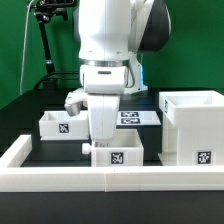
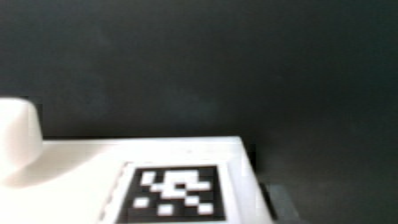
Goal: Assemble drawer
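**Tray move in hand.** The Panda arm's gripper [image 1: 103, 143] is pictured low over the near tray [image 1: 120, 155]. The tray is set just beside the low white rim [image 1: 50, 178], midway along the counter edge closest to the exterior camera. The fingertips are lost against the tray's white wall, so it cannot be told whether the pincer is wide, narrow or closed on anything.

The drawer is shown in three separate parts. The housing [image 1: 195, 125] is stood upright at the near corner on the exterior view's right. The second tray [image 1: 58, 124] is placed further in, toward the edge on the exterior view's left, well apart from the housing. The marker board [image 1: 140, 117] is laid flat behind the arm, toward the counter's middle.

In the wrist view, a white tagged surface [image 2: 175, 190] is caught, blurred, against the dark counter [image 2: 214, 60]. It is judged to belong to the near tray. A pale rounded shape [image 2: 15, 135] beside it cannot be identified.

The step in hand is judged to be the moving of the near tray, with neither tray yet fitted. Whether a closure on one wall has already been made cannot be told. With that done, the tray would need to be slid across to the housing and squared to its opening. Which face of the housing is open cannot be made out here.
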`<state>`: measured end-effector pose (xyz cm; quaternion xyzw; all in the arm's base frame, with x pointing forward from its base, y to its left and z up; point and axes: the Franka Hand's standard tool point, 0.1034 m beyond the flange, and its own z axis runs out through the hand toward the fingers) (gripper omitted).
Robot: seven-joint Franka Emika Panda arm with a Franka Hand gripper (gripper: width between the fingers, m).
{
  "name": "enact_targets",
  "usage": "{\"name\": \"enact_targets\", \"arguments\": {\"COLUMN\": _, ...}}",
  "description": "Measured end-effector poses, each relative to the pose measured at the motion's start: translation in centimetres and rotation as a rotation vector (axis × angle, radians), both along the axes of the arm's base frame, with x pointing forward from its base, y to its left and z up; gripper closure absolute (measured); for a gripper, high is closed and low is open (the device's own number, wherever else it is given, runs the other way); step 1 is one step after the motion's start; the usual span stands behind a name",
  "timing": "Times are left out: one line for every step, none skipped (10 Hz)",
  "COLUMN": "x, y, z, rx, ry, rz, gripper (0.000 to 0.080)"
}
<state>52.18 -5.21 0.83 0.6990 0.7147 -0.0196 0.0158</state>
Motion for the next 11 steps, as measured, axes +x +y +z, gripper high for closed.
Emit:
{"name": "enact_targets", "arguments": {"x": 0.6, "y": 0.9, "z": 0.1, "rx": 0.004, "ry": 0.004, "rz": 0.008, "gripper": 0.0757}}
{"name": "enact_targets", "arguments": {"x": 1.3, "y": 1.9, "z": 0.3, "rx": 0.011, "ry": 0.003, "rz": 0.016, "gripper": 0.0757}}
{"name": "enact_targets", "arguments": {"x": 1.7, "y": 2.8, "z": 0.5, "rx": 0.017, "ry": 0.001, "rz": 0.024, "gripper": 0.0757}}
{"name": "enact_targets", "arguments": {"x": 1.8, "y": 3.6, "z": 0.5, "rx": 0.022, "ry": -0.002, "rz": 0.027, "gripper": 0.0757}}
{"name": "enact_targets", "arguments": {"x": 1.8, "y": 3.8, "z": 0.5, "rx": 0.024, "ry": -0.002, "rz": 0.026, "gripper": 0.0757}}
{"name": "enact_targets", "arguments": {"x": 1.8, "y": 3.6, "z": 0.5, "rx": 0.024, "ry": -0.001, "rz": 0.023, "gripper": 0.0757}}
{"name": "enact_targets", "arguments": {"x": 1.8, "y": 3.6, "z": 0.5, "rx": 0.024, "ry": -0.001, "rz": 0.023, "gripper": 0.0757}}
{"name": "enact_targets", "arguments": {"x": 1.7, "y": 3.6, "z": 0.4, "rx": 0.024, "ry": -0.001, "rz": 0.022, "gripper": 0.0757}}
{"name": "enact_targets", "arguments": {"x": 1.7, "y": 3.5, "z": 0.4, "rx": 0.024, "ry": 0.0, "rz": 0.022, "gripper": 0.0757}}
{"name": "enact_targets", "arguments": {"x": 1.7, "y": 3.6, "z": 0.4, "rx": 0.024, "ry": 0.0, "rz": 0.021, "gripper": 0.0757}}
{"name": "enact_targets", "arguments": {"x": 1.8, "y": 4.2, "z": 0.5, "rx": 0.027, "ry": 0.001, "rz": 0.013, "gripper": 0.0757}}
